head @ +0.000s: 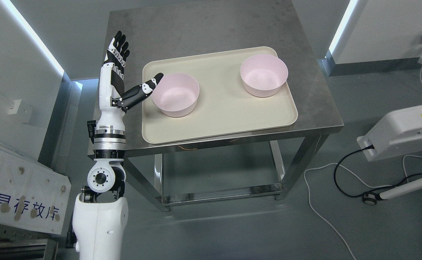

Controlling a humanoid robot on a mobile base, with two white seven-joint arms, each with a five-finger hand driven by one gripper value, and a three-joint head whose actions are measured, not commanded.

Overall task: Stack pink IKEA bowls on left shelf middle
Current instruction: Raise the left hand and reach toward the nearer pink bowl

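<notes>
While raised beside the cream plastic tray (182, 130) on the steel desk (315, 108), left hand (119, 66) spread wide, holding nothing, thumb by near pink bowl (176, 95); second pink bowl (264, 75) well apart.

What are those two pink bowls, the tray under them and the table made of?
Pink bowls: probably plastic, smooth with a soft matte sheen and thin, even walls. Tray: likely cream plastic, matte, with rounded moulded corners. Table: looks like brushed stainless steel, grey, dully reflective, faintly smudged.
</notes>
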